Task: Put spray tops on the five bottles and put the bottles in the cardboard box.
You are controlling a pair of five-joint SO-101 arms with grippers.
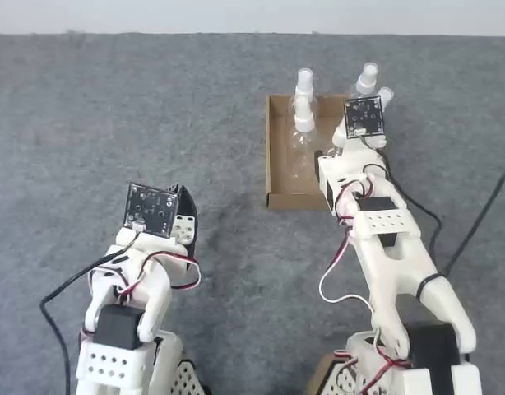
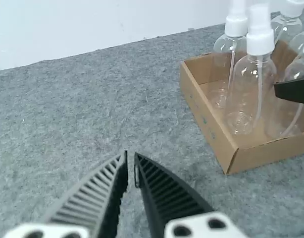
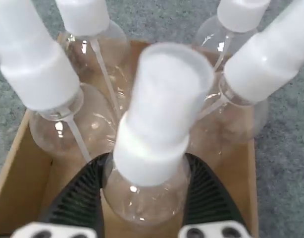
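Your right gripper [image 3: 146, 163] is clamped on a bottle [image 3: 147, 198]. One black finger [image 3: 77, 198] presses each side of the clear body, and the white spray top [image 3: 162, 109] leans toward the camera. The held bottle is over the floor of the cardboard box [image 3: 13, 183], but you can't tell whether its base touches down. Four more capped bottles [image 3: 58, 124] crowd right around it, tops nearly brushing, so it's tight in there.

In the high view the box [image 1: 269, 148] sits upper centre. Its left and near walls are in sight, and your right arm covers the right side. The box's far wall lies well short of the back edge of the grey mat [image 1: 113, 107].

Your left gripper [image 2: 130, 156] has its fingers together with nothing between them. It sits at lower left [image 1: 183, 216], well apart from the box. A wide band of mat lies between it and the box's left wall [image 2: 206, 124].
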